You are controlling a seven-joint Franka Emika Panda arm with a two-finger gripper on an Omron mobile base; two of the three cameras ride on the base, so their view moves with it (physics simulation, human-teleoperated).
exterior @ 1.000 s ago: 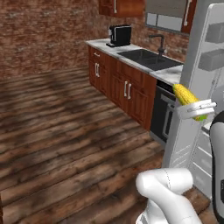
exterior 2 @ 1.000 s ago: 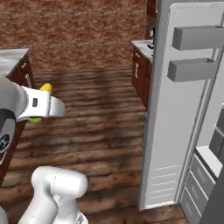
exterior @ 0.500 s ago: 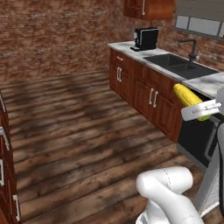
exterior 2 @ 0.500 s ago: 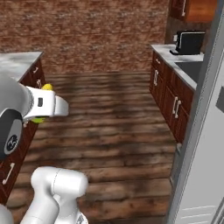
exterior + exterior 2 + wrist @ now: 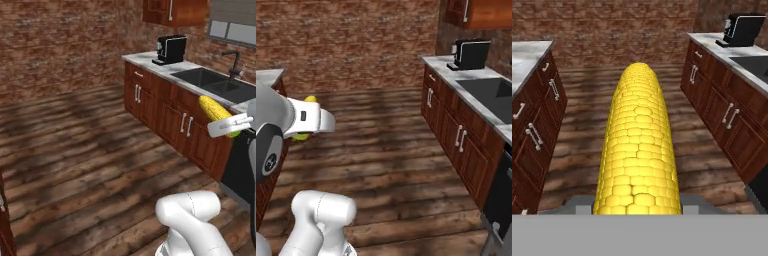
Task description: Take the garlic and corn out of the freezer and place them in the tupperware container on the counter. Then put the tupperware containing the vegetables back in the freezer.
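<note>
Floor: bare wood planks [image 5: 75, 145] on the left, between the cabinet runs.
Corn: out of the freezer, carried in the air; the cob [image 5: 216, 113] pokes forward past the end effector [image 5: 227, 125].
End effector: clenched on the corn [image 5: 639, 150], gripping its near end.
Desk: marble top [image 5: 165, 67] with coffee maker [image 5: 169, 49] and sink [image 5: 212, 80] on the right.
Left, by my judgement: set the corn in the container, fetch the garlic, return the container to the freezer.

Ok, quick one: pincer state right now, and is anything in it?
Pincer: closed on the corn, which is carried in the air above the wooden floor.
</note>
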